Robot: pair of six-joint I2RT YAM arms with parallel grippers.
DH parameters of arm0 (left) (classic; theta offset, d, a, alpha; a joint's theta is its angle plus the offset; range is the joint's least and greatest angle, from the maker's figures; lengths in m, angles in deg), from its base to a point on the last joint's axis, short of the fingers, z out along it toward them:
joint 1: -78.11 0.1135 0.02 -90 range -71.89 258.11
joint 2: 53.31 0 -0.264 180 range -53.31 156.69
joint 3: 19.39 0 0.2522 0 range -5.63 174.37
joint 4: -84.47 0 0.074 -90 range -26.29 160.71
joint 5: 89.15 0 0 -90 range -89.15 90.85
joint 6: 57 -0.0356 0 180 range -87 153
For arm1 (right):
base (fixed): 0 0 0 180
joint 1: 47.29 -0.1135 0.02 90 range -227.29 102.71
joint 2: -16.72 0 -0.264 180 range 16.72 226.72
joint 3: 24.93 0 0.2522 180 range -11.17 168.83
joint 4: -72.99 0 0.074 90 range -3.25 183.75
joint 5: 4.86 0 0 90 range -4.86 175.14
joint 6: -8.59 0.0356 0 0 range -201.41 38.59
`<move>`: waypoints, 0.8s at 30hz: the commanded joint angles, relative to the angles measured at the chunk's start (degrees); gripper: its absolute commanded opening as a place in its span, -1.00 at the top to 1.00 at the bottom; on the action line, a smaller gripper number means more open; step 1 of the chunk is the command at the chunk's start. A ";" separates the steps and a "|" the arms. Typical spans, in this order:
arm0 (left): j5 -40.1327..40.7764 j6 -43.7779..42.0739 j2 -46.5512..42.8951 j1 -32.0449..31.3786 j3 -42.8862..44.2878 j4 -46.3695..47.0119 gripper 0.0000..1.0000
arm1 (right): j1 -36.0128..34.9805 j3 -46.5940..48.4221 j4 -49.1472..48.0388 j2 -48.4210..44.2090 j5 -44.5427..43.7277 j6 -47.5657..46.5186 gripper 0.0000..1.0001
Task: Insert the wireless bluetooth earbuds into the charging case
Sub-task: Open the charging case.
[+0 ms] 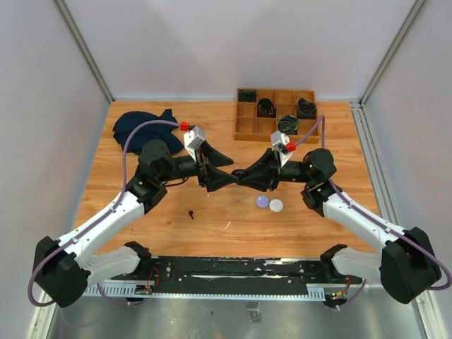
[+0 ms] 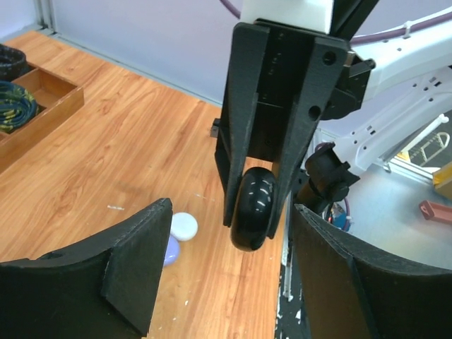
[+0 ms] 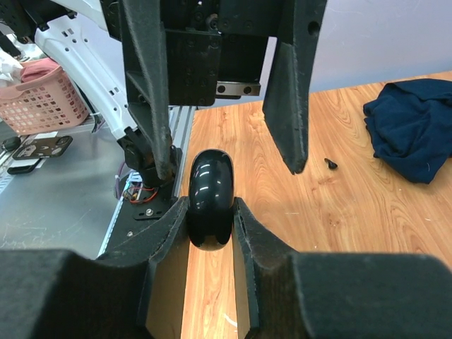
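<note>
As well as overhead, black case [image 3: 210, 194] wrist-visible.

We saw pale walls [image 1: 212, 42] behind a wooden table [image 1: 212, 240]; a pink basket [image 3: 42, 99] sat upper left, right wrist view.

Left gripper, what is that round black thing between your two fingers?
A black case, pinched by the right gripper. It sits in the gap of the open left gripper, as the left wrist view shows.
</note>
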 commanded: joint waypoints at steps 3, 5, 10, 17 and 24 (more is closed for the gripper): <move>4.05 -3.60 1.48 -1.33 3.35 -5.05 -0.48 | -1.28 1.88 1.09 -1.51 -0.80 -2.42 0.84; 4.95 -4.27 1.62 -1.59 4.05 -6.45 -0.48 | -1.25 1.90 1.47 -1.46 -0.76 -2.72 0.84; 7.23 -3.49 0.54 -1.60 4.30 -6.44 -0.49 | -1.53 1.96 2.77 -1.59 -0.62 -3.77 0.84; 10.93 -2.72 -0.98 -1.60 4.42 -6.37 -0.49 | -1.82 1.96 4.32 -2.42 -0.28 -4.76 0.84; 13.17 -2.14 -1.89 -1.60 4.80 -6.20 -0.49 | -1.94 1.82 5.42 -2.73 -0.34 -5.56 0.84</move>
